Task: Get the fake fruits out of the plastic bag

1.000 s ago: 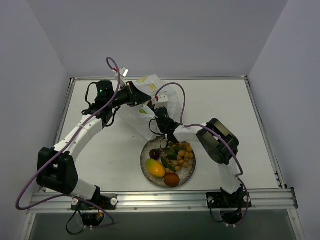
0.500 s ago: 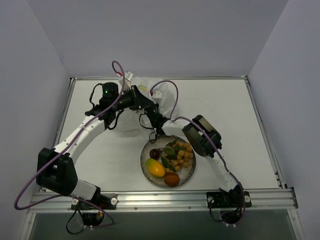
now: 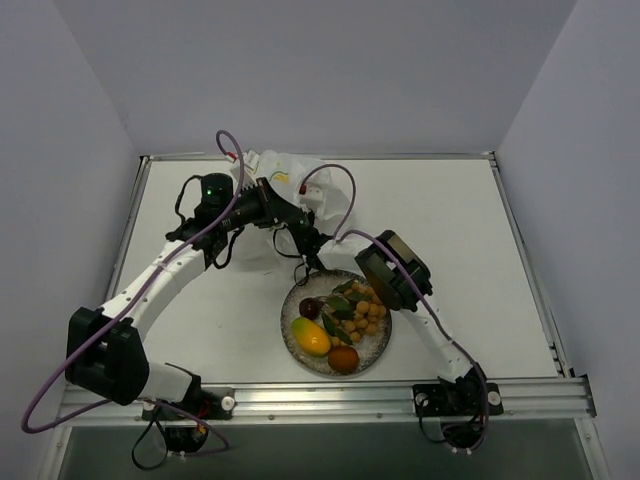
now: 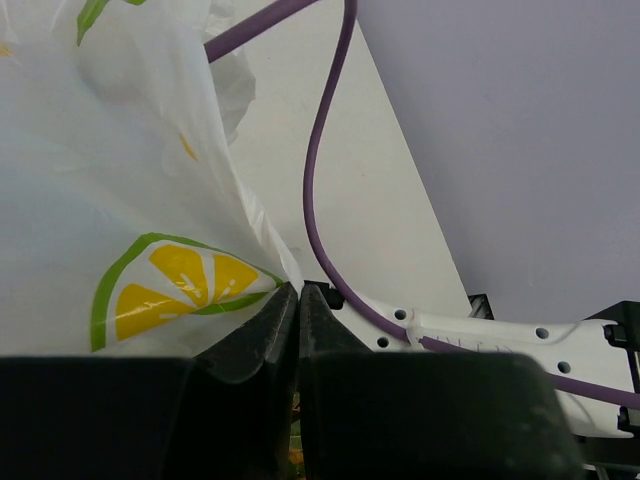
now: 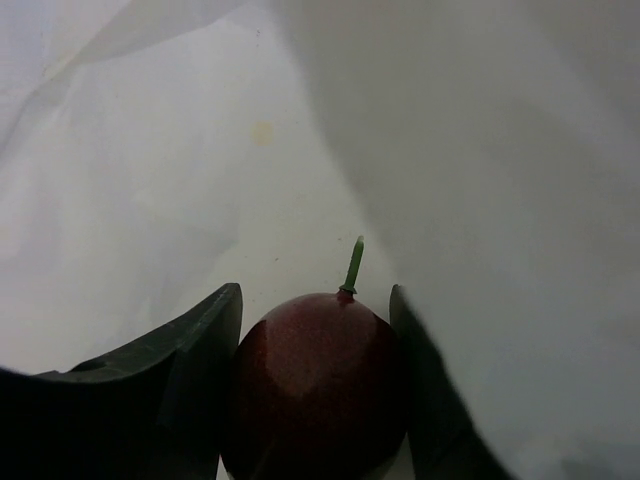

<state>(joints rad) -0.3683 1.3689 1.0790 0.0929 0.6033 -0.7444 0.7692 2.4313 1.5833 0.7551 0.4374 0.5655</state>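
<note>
The only print in view is the pattern on the plastic bag (image 4: 120, 180): a yellow lemon slice with a green rind, a green leaf and a small yellow fleck on thin, crinkly white film. The left fingers (image 4: 255, 345) are pressed together on a fold at the bag's edge, pinching the film between their tips. A purple cable (image 4: 318, 200) runs just beside that fold, down to the white link of the right arm (image 4: 480, 335). From above, the bag (image 3: 290, 172) sits bunched at the far side of the desk (image 3: 470, 250), and only the right arm reaches into it. Inside the bag, white plastic is all around the right fingers (image 5: 200, 360), which grip a dark maroon ball (image 5: 320, 390) from both sides, its short green stem pointing up. The round plate (image 3: 378, 342) lies nearer the arm bases, just in front of the bag. It holds a second maroon ball (image 3: 310, 307), a yellow-orange mango (image 3: 311, 336), an orange ball (image 3: 343, 358) and a bunch of yellow-orange berries (image 3: 366, 312) with green leaves, all packed close together.
</note>
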